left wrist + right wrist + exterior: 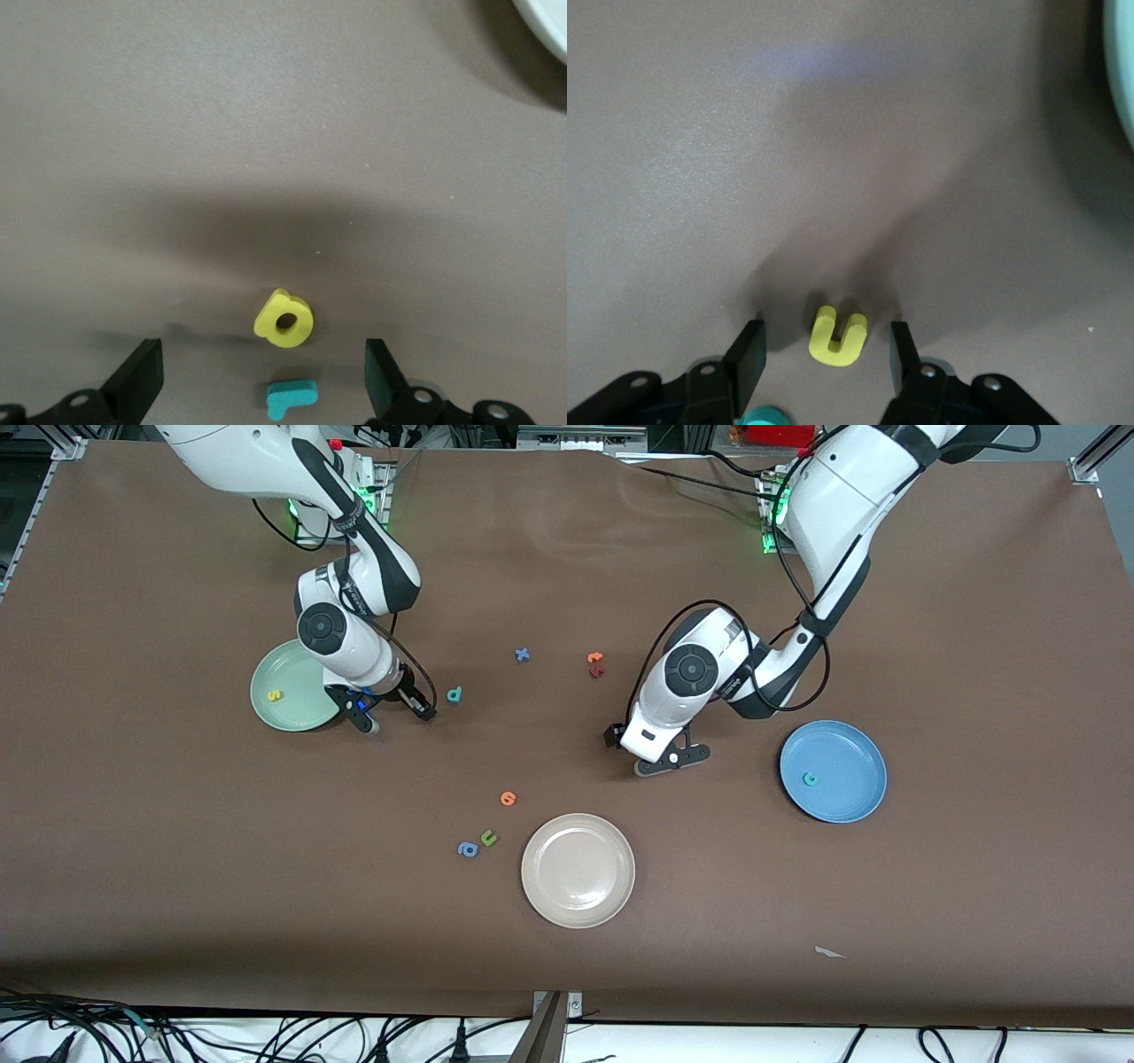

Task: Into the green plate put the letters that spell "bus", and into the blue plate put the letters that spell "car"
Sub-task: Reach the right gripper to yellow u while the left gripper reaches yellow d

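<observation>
right gripper [826,347]: down at the table just beside the green plate [292,691], fingers partway in on either side of the yellow u [837,336], small gaps both sides, so not gripping it from what I can see
left gripper [266,376]: fingers spread wide, holding nothing, low over the yellow a [284,319] and the teal r [289,396], which sit side by side on the table toward the blue plate [855,793]
green plate contents: yellow s [275,695] is in there
blue plate contents: teal c [809,779] inside
teal d [454,694]: on the table, near the right gripper
other stuff: cream plate [578,870], blue x [522,655], orange and dark red letters [595,664], olive u [488,837], blue a [468,849], another orange letter [508,798]
</observation>
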Available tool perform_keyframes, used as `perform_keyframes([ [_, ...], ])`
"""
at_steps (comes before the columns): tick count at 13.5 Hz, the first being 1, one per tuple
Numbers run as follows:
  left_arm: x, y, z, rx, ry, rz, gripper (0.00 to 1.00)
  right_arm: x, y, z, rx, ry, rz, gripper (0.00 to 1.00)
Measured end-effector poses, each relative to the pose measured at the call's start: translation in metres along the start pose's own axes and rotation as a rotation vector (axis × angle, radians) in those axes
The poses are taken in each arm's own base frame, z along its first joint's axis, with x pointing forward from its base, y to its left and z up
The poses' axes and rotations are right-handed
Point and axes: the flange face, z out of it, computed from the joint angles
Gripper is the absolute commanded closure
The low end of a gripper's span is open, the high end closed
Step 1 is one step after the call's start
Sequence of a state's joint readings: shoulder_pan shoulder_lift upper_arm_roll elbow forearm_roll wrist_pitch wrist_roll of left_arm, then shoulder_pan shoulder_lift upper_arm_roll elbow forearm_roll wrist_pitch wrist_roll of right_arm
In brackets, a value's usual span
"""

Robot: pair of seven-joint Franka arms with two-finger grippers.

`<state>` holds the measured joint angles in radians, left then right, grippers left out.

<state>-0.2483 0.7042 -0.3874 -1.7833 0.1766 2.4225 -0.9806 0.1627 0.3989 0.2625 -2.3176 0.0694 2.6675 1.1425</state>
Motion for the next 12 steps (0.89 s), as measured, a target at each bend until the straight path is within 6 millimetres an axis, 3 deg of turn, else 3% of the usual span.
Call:
perform_keyframes([
  [2,0.004,0.001,0.005,0.003,0.004,-0.003,0.06,0.000,0.000,-0.001,0.002,0.001,-0.001,0.76],
  [3,0.006,0.002,0.007,0.006,0.010,-0.004,0.13,0.000,-0.001,-0.001,0.003,0.002,-0.001,0.87],
  [4,0.007,0.003,0.010,0.011,0.012,-0.003,0.23,0.000,-0.001,-0.001,0.003,0.002,-0.001,0.91],
  [9,0.004,0.007,0.013,0.015,0.015,-0.012,0.61,-0.001,0.000,-0.007,-0.028,-0.009,-0.004,0.94],
  [12,0.006,0.009,0.011,0.011,0.019,-0.015,0.67,0.001,0.005,-0.048,-0.112,-0.026,-0.029,0.94],
])
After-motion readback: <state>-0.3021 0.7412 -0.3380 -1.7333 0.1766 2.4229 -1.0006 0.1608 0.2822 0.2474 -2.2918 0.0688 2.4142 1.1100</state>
